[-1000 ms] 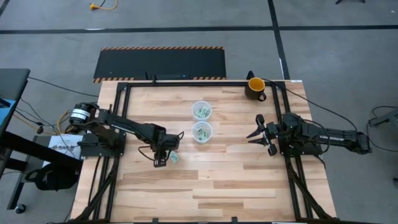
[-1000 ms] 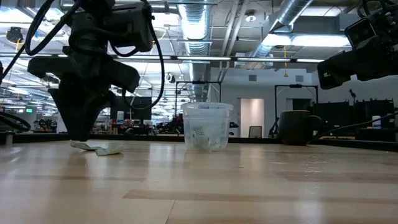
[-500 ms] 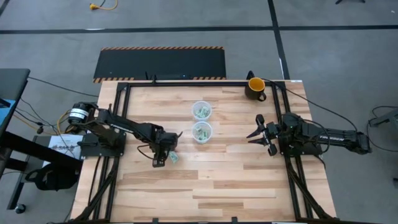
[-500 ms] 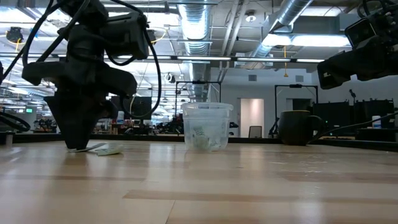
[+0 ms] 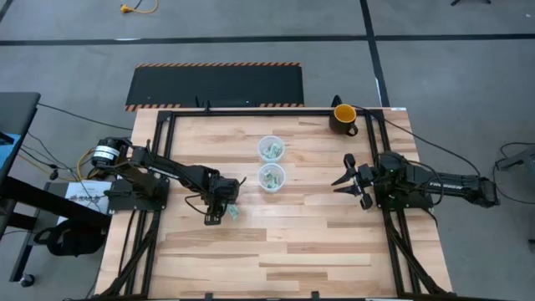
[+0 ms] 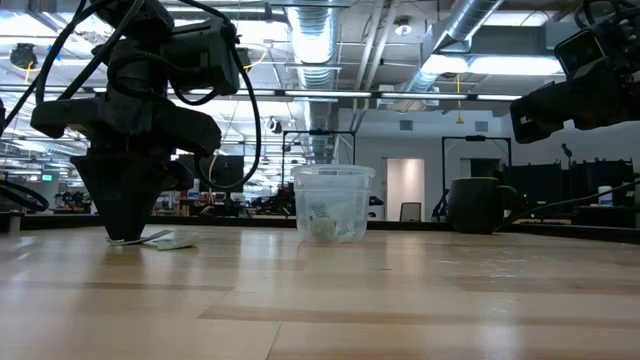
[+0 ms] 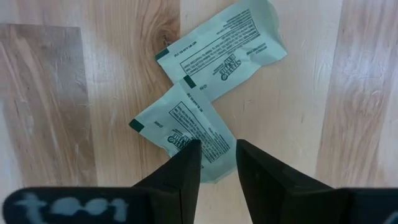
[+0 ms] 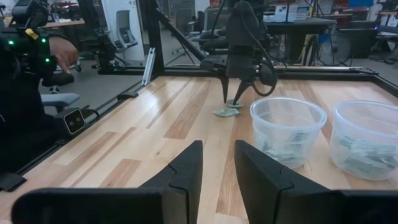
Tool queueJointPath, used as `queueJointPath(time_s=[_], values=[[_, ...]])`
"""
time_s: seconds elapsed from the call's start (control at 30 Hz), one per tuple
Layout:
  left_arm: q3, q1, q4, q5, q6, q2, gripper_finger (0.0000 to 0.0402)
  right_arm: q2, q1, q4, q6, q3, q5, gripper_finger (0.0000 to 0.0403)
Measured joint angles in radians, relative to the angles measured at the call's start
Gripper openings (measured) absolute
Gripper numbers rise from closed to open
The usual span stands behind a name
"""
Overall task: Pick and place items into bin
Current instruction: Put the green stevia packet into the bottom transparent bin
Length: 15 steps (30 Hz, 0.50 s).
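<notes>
Left gripper is lowered onto nearer of two overlapping packets on the table, fingers narrowly spread astride its edge; right gripper, fingers spread, waits right of two clear cups.

The left gripper has come down over the last second and slid a little farther from the clear cup. Its fingertips now sit on the nearer green-and-white packet on the table.
</notes>
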Motion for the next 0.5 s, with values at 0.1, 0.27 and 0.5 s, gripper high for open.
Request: queueJointPath(time_s=[0.1, 0.27, 0.5], values=[[0.0, 0.0, 0.0, -0.007, 0.0, 0.001, 0.0088, 0.0, 0.0, 0.0, 0.0, 0.0, 0.0, 0.0087], [-0.001, -0.002, -0.001, -0.011, 0.0, 0.002, 0.008, 0.0, 0.0, 0.0, 0.0, 0.0, 0.0, 0.0087], [-0.001, -0.028, -0.001, -0.039, -0.009, 0.004, 0.0111, 0.0, 0.0, 0.0, 0.0, 0.0, 0.0, 0.0087]])
